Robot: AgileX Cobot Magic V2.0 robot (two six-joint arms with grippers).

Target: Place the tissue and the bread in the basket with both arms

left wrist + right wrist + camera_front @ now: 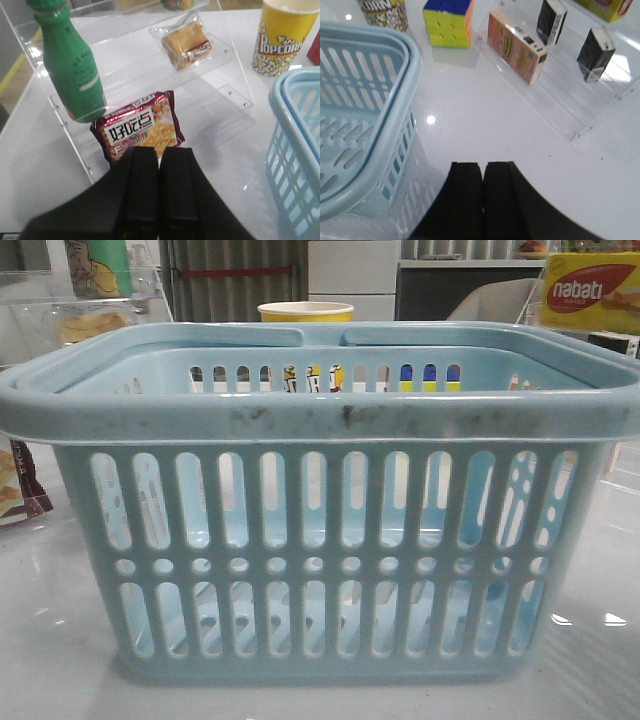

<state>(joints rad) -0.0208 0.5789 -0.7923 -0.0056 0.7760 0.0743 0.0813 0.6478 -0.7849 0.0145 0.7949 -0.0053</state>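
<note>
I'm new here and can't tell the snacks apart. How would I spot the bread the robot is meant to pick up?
Find the clear stepped shelf left of the blue basket. The bread lies on its middle step, above the red snack bag and beside the green bottle. It alone is a clear packet showing golden bread, with a dark brown label.

My left gripper (158, 190) and right gripper (483, 200) show matte black, blocky, flat-faced fingers, no markings visible.
</note>
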